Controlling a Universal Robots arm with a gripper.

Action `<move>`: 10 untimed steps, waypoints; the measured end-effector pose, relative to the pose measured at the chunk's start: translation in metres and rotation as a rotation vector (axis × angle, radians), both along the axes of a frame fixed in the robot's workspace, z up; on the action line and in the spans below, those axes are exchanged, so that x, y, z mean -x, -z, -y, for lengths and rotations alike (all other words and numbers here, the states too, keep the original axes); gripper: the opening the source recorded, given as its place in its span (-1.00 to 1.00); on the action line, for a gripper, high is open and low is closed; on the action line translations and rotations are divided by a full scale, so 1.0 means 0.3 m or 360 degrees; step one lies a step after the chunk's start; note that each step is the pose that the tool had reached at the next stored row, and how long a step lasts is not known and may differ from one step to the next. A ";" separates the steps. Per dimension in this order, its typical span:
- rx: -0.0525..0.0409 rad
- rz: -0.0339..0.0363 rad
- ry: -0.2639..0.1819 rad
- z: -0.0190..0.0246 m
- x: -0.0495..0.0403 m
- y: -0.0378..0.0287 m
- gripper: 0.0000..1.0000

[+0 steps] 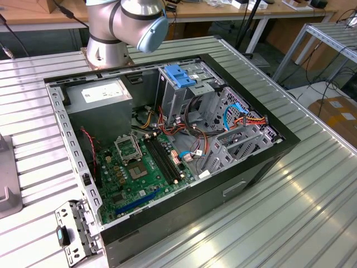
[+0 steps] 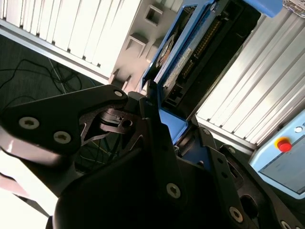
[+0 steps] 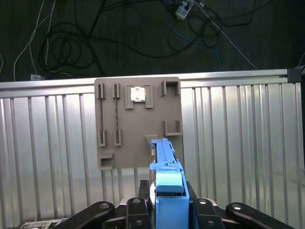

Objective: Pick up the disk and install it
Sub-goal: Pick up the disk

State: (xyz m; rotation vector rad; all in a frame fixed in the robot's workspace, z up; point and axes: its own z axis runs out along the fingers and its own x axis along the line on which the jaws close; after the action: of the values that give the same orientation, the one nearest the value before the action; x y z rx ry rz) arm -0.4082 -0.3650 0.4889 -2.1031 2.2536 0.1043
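In both wrist views the tool (image 3: 167, 199) is seen closed on the disk (image 3: 165, 160), which is held on its edge between the black fingers (image 2: 157, 138). Beyond it a grey slotted plate (image 3: 138, 114) is lying on the ribbed bench (image 3: 47, 143). Further away, cables (image 3: 119, 33) are spread on the dark floor.

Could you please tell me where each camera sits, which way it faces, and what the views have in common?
Exterior view: off the arm, looking down into the open computer case on the ribbed table; the arm's base joints show.
First wrist view: on the wrist, looking past the gripper onto a grey fixture plate; the disk shows edge-on.
Second wrist view: on the wrist, looking obliquely along the fingers at the disk's side.
Both wrist views share gripper, disk, plate and table.
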 end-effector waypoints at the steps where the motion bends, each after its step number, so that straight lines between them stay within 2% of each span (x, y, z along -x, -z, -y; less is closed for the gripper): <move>1: 0.0000 0.0000 0.0000 0.000 -0.003 0.000 -0.26; 10: 0.0000 0.0000 0.0000 0.000 -0.022 0.000 -0.26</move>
State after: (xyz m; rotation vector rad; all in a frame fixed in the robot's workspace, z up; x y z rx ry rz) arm -0.4016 -0.3650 0.4888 -2.1031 2.2535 0.1043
